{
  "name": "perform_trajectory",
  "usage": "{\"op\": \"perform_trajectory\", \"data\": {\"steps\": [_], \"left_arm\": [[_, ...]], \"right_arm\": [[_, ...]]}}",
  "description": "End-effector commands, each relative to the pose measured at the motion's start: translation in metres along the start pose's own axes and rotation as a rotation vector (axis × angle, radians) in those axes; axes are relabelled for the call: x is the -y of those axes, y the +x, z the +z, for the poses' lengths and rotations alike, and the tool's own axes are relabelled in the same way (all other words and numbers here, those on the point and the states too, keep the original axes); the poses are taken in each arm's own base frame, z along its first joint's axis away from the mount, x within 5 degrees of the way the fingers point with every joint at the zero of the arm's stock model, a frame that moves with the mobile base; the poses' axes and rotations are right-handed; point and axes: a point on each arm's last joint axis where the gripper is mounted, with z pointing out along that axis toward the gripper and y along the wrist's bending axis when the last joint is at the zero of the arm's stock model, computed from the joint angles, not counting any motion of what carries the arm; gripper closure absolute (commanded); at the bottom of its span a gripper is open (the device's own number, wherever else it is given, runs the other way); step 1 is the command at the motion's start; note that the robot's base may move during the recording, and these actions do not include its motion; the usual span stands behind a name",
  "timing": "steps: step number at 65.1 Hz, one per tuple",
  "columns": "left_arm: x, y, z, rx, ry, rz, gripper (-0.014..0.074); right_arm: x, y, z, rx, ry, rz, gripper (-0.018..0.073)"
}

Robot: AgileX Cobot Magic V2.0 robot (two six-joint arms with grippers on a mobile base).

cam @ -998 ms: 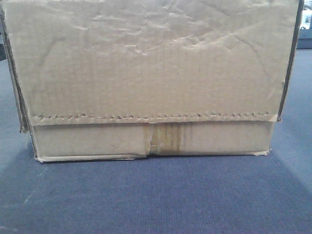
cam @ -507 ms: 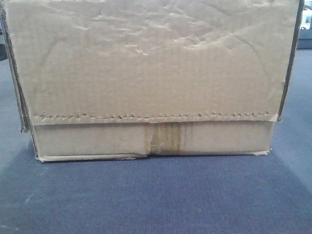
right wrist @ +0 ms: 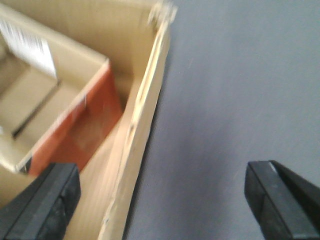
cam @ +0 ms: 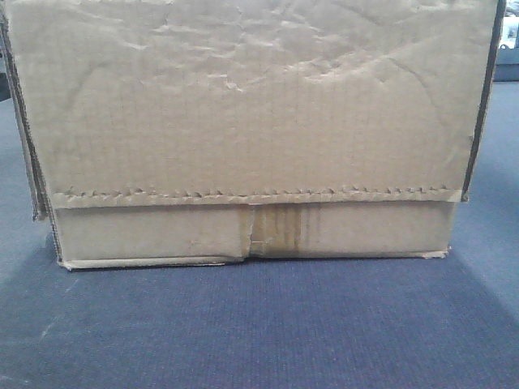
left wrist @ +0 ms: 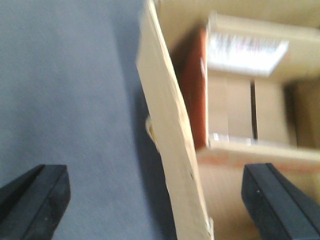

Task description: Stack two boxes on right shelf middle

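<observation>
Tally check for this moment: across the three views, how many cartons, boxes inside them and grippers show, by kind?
Large brown carton: 1
Smaller orange-sided box inside it: 1
Open grippers: 2 (left gripper, right gripper)
Total: 4

The carton (cam: 243, 105) sits on the floor (cam: 259, 324), straight before me.
My left gripper (left wrist: 155, 200) straddles its left wall (left wrist: 170, 150), my right gripper (right wrist: 160, 200) its right wall (right wrist: 142, 125); a smaller box (left wrist: 240, 115) lies inside.
</observation>
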Motion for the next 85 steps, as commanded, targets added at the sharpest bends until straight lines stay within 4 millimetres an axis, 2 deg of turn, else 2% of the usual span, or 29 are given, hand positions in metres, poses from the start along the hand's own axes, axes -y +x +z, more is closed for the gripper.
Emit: {"op": "perform_trajectory", "data": {"steps": [1,16,30,42,49,54,59,62,69,72,85], "left_arm": [[0.011,0.008,0.008,-0.033,0.030,0.021,-0.0002],[0.021,0.027,0.037,-0.152,0.040,0.049,-0.0002],[0.021,0.028,0.071,-0.233,0.032,0.046,-0.0002],[0.021,0.030,0.089,-0.275,0.027,0.037,-0.0002],[0.021,0.030,0.090,-0.280,0.022,0.015,0.0024],[0.020,0.030,0.090,-0.279,0.015,0.016,0.0105],[0.020,0.030,0.090,-0.279,0.015,0.016,0.0253],[0.020,0.030,0.090,-0.279,0.015,0.016,0.0366],[0.020,0.030,0.090,-0.279,0.015,0.016,0.0701],[0.020,0.030,0.090,-0.279,0.014,0.008,0.0707],[0.019,0.030,0.090,-0.276,-0.002,-0.024,0.0708]], "right_arm": [[-0.002,-0.001,0.014,-0.050,-0.024,-0.001,-0.0009],[-0.005,0.002,0.053,-0.158,-0.066,0.019,-0.0009],[-0.003,0.007,0.090,-0.257,-0.066,0.025,-0.0009],[-0.002,0.011,0.110,-0.303,-0.065,0.029,-0.0009],[-0.002,0.012,0.117,-0.321,-0.065,0.030,0.0019],[-0.002,0.013,0.119,-0.325,-0.065,0.031,0.0107],[-0.002,0.012,0.119,-0.320,-0.065,0.031,0.0259],[-0.002,0.012,0.119,-0.317,-0.064,0.031,0.0390],[-0.002,0.012,0.119,-0.317,-0.064,0.031,0.0647],[-0.002,0.012,0.119,-0.320,-0.065,0.031,0.0729],[-0.002,0.013,0.116,-0.323,-0.065,0.030,0.0712]]}}
